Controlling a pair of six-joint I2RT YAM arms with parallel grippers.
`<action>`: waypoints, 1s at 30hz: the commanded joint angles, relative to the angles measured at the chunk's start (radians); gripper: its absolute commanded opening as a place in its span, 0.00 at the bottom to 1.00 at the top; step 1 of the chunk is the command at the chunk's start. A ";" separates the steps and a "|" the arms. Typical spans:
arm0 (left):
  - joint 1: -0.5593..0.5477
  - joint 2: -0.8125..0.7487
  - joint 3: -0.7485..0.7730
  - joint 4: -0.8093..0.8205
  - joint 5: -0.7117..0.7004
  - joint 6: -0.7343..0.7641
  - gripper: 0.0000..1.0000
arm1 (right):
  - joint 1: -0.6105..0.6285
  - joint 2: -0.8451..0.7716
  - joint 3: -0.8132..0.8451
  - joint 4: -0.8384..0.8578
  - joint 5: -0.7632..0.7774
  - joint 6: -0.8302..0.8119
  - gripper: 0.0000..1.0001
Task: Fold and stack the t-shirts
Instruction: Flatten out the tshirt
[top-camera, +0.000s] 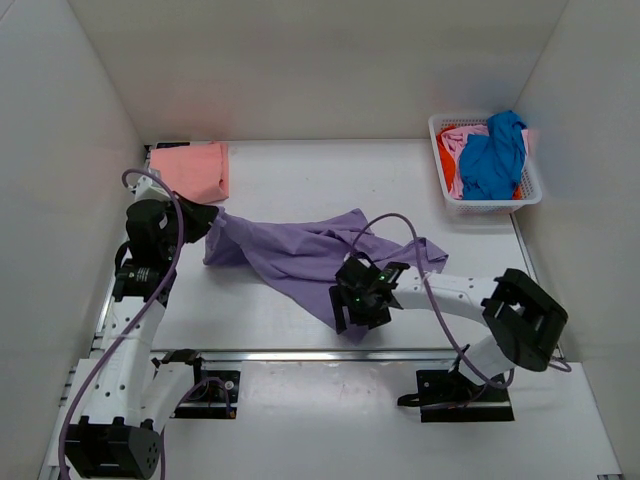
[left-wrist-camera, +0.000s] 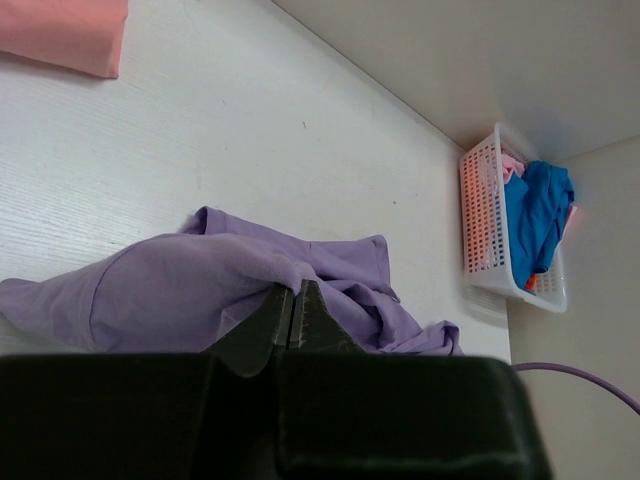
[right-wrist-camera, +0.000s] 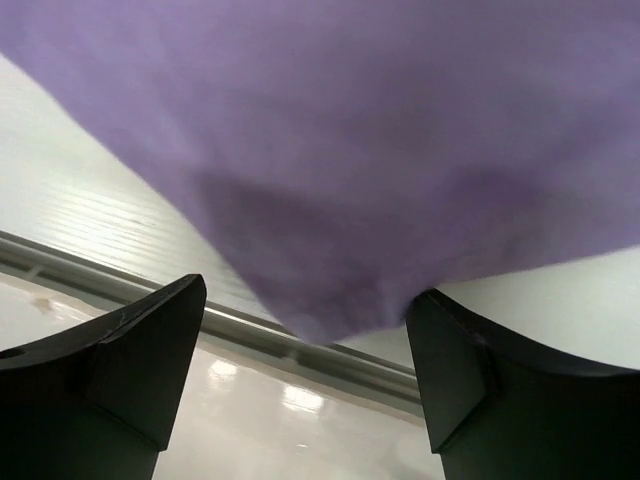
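Your left hand (top-camera: 207, 222) is pinching the left end of the purple shirt (top-camera: 300, 255), which lies crumpled in the middle of the table (top-camera: 300, 180). Your right hand (top-camera: 348, 312) is spread at the shirt's near edge, with cloth hanging between its fingers.

A rumpled lavender t-shirt (top-camera: 290, 255) lies on the table (top-camera: 300, 185) between the left pincer (top-camera: 212, 221) and right pincer (top-camera: 350, 312).

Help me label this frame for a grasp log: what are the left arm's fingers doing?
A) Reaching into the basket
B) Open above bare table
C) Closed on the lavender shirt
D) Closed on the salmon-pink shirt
C: in the left wrist view the left gripper has its fingers pressed together with the lavender shirt bunched at their tips, while the salmon-pink shirt lies apart, farther back.
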 joint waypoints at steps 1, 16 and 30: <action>-0.003 -0.032 -0.003 0.019 0.009 -0.005 0.00 | 0.049 0.134 0.013 0.013 0.045 0.057 0.78; 0.001 0.122 0.331 0.013 0.073 0.018 0.00 | -0.139 -0.105 0.476 -0.305 0.054 -0.220 0.00; -0.097 0.193 1.006 -0.153 -0.203 0.248 0.00 | -0.776 -0.314 1.176 -0.438 -0.391 -0.444 0.00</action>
